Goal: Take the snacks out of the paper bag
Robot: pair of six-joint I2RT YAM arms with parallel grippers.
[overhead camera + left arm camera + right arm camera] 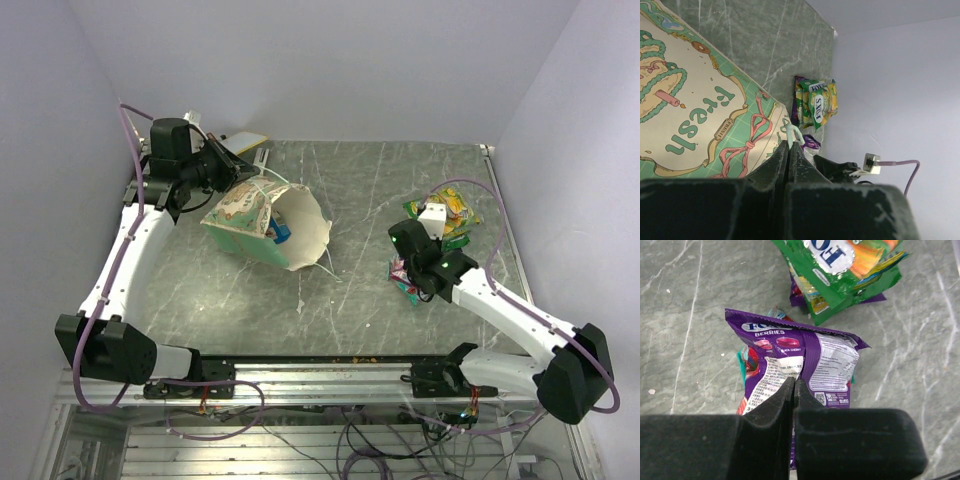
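The paper bag (262,222) lies on its side left of centre, with its torn cream mouth facing right. A small blue and orange packet (279,234) shows inside the mouth. My left gripper (238,175) is at the bag's back top edge. In the left wrist view this gripper (789,142) is shut on the thin white string handle (792,133), beside the bag's patterned panel (700,110). My right gripper (408,272) is low at centre right. In the right wrist view it (794,382) is shut on a purple berries packet (830,360). Green and yellow packets (452,214) lie behind it.
A flat white and yellow card (246,143) lies at the back left by the wall. A red and teal packet (744,365) lies under the purple one. The green packets (840,270) are stacked just beyond it. Walls close in the table on three sides.
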